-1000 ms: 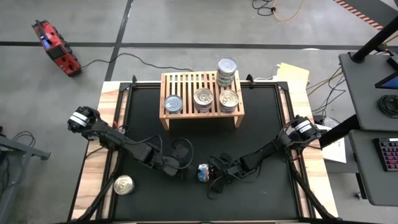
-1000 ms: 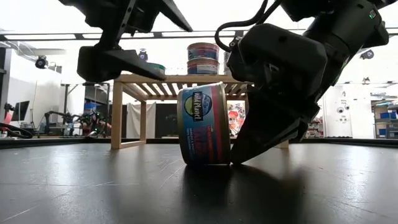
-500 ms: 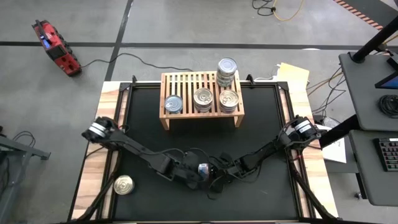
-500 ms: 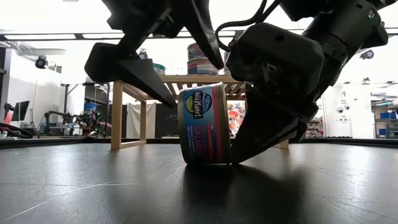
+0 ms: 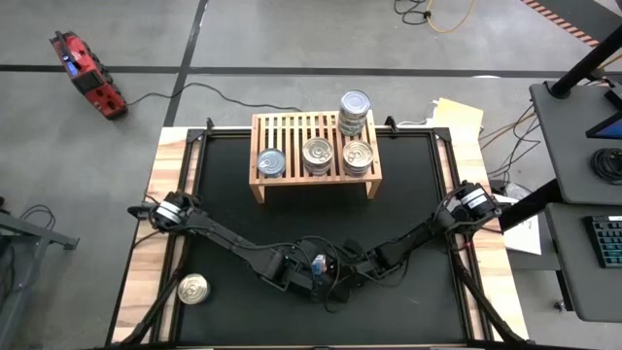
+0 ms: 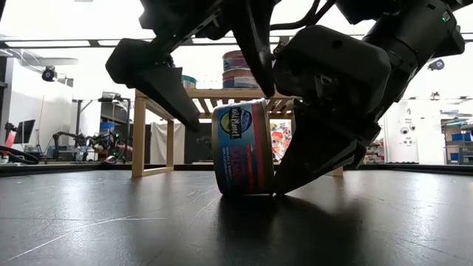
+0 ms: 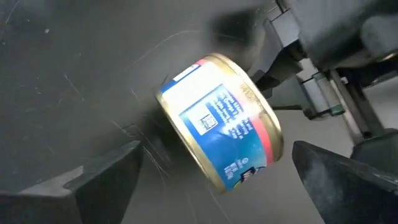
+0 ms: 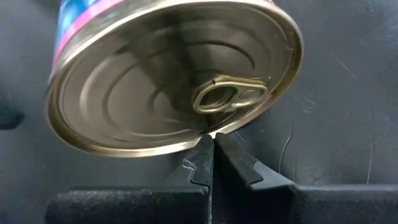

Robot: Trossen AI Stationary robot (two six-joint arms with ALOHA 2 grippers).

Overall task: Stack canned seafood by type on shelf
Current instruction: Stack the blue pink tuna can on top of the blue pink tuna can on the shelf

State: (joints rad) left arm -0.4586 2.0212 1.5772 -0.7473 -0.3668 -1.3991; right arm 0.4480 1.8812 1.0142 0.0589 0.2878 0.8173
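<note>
Overhead looks down; low level; wrists close on can.

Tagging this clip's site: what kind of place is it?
Likely a robotics lab or workshop, not a kitchen or shop: bare concrete floor with taped lines, a side desk with keyboard, cables running loose, and a wooden shelf staged on a black work mat.

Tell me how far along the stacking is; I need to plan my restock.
Done: four spots of cans stand on the shelf, one a taller stack. In hand: a can on edge, propped by the shut right gripper, with the left gripper open around it. Left: that can and one near the table's corner.
</note>
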